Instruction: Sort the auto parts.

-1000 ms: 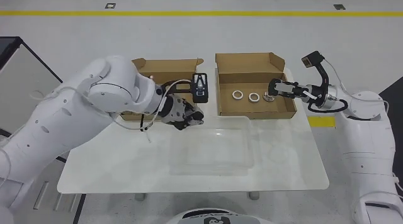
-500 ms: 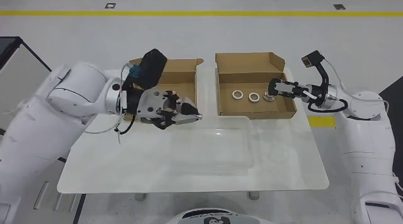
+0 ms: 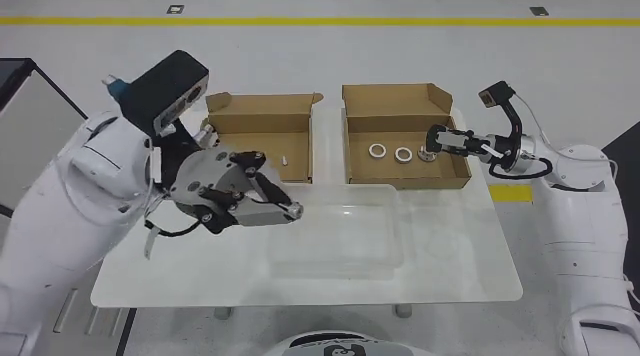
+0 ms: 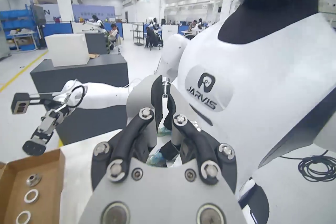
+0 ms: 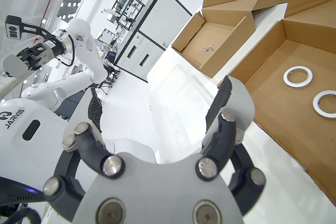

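My left gripper (image 4: 163,97) is shut on a small silver bolt (image 4: 165,86), which it holds upright at its fingertips. In the top view this gripper (image 3: 292,211) hangs over the table's left half, just in front of the left cardboard box (image 3: 258,116). A couple of small bolts (image 5: 207,48) lie in that box. My right gripper (image 5: 160,101) is open with nothing between its fingers, and sits over the right cardboard box (image 3: 392,98). That box holds two silver rings (image 3: 380,151) (image 3: 403,154) and a flanged part (image 4: 32,179).
A clear plastic tray (image 3: 345,261) lies on the white table (image 3: 470,266) in front of both boxes. Both boxes have upright flaps at the back. A light grey cabinet (image 5: 147,43) stands beyond the table's left side.
The left arm has risen and swung its wrist up and back from the left box toward the table's near left. The right arm has not moved.
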Controlling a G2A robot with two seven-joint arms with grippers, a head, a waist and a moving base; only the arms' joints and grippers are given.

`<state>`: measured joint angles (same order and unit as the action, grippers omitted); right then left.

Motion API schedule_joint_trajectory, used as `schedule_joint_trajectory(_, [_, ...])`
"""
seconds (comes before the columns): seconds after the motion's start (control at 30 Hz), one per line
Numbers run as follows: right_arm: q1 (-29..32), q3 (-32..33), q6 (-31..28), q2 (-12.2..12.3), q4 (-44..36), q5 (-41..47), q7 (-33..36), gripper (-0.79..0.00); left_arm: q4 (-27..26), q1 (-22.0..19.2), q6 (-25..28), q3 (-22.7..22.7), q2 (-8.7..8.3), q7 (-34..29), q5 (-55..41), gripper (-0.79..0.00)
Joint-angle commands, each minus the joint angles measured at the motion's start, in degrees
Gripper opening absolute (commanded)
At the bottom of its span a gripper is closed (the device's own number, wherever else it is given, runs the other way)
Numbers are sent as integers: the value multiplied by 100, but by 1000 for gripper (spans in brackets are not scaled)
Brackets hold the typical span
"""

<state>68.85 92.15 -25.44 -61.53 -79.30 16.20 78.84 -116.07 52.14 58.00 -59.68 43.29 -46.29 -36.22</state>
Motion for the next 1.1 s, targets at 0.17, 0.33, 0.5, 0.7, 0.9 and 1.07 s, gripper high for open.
schedule_joint_trajectory(0.17, [0,0,0,0,0,0,0,0,166,209,0,-268,294,-1,-660,-785])
schedule_joint_trajectory(0.33, [0,0,0,0,0,0,0,0,272,335,0,-456,511,-2,-996,-785])
schedule_joint_trajectory(0.5, [0,0,0,0,0,0,0,0,326,404,0,-544,694,-2,-1165,-785])
schedule_joint_trajectory(0.7, [0,0,0,0,0,0,0,0,547,426,0,-551,758,-2,-747,-785])
schedule_joint_trajectory(0.9, [0,0,0,0,0,0,0,0,547,426,0,-551,758,-2,-747,-785])
schedule_joint_trajectory(1.07, [0,0,0,0,0,0,0,0,350,630,0,-532,838,462,-899,-785])
